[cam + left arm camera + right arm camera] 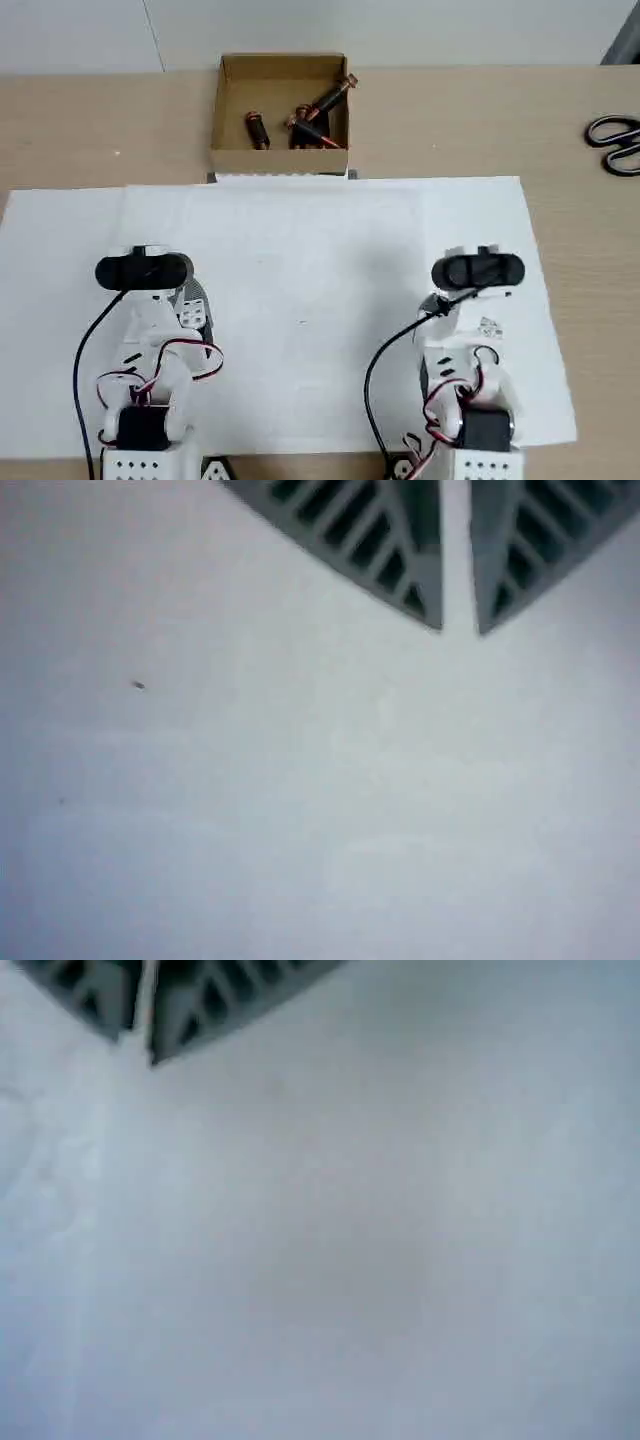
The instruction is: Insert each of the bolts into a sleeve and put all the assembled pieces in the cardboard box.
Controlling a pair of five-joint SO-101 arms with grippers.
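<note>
Cardboard first: one cardboard box sits on the wooden table at twelve o'clock, just beyond the far edge of the overlapping white paper sheets. Inside it I count at least four coppery bolt-and-sleeve pieces. One lies alone toward nine o'clock of the box floor. At least three crowd the three o'clock side, one of them slanting up with its head resting at the box's one o'clock corner. Those overlap in a dark tangle, so I cannot tell whether another piece hides beneath them, nor make out where bolt ends and sleeve begins.

I have two arms, both folded low on the sheets: my left arm at seven o'clock, my right arm at five o'clock. My left pincer hangs close over bare paper, its two ribbed grey fingers drawn together with only a thin slit between, gripping nothing. My right pincer is likewise closed to a slit over the paper, empty.

One pair of scissors lies at two o'clock, its blades cut off by the frame edge.
</note>
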